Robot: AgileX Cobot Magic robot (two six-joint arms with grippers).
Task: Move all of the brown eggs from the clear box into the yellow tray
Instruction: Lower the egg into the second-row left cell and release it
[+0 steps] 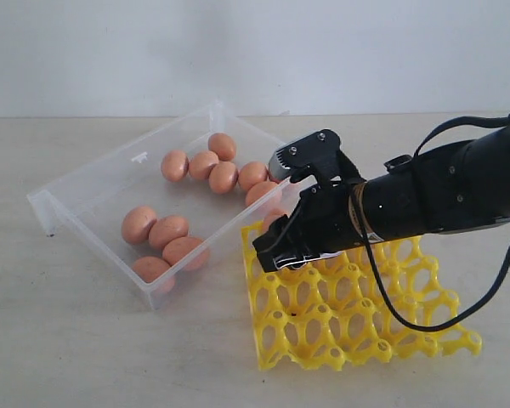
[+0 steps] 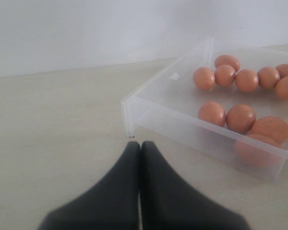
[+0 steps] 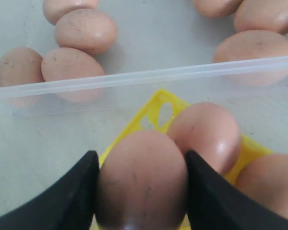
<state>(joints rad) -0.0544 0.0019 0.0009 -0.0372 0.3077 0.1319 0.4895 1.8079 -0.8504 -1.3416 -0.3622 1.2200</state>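
Right claw [image 1: 276,252] is gripping a brown egg [image 3: 141,175], long axis running along its fingers | hovering over the yellow tray [image 1: 357,333] corner beside the clear box [image 1: 110,194] | left claw [image 2: 140,144] is idling clenched above the desk [image 2: 53,139]

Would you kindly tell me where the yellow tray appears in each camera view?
Exterior view: yellow tray lower right, beside the clear box.
Left wrist view: not in it.
Right wrist view: yellow tray between the held egg and the box wall.
Shared landmark: the clear box, in all three.
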